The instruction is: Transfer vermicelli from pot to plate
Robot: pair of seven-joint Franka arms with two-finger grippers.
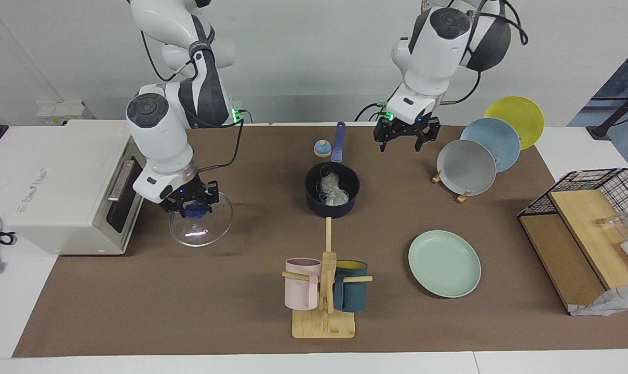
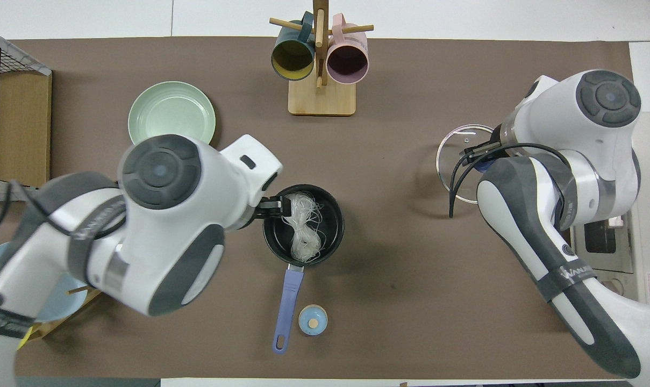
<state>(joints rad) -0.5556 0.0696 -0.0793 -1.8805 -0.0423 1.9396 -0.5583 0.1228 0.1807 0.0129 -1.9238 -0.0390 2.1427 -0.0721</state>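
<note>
A: Status? We see the vermicelli (image 1: 333,188) all in the pot (image 1: 332,190), centre of the facing view. The plate (image 1: 444,263), lower right of centre, is bare. So no transfer done yet.

B: Agreed. Lid's off though: the right hand (image 1: 191,203), left of centre, is clamped on the blue knob of the glass lid (image 1: 201,221), which is held in the air by the toaster oven (image 1: 67,187).

A: Left hand (image 1: 406,136)?

B: Up in the air, upper right of the pot, fingers spread wide, holding nothing. In the overhead view it sits at the pot's rim.

A: So we judge everything's left: grab noodles, carry, drop on plate.
</note>
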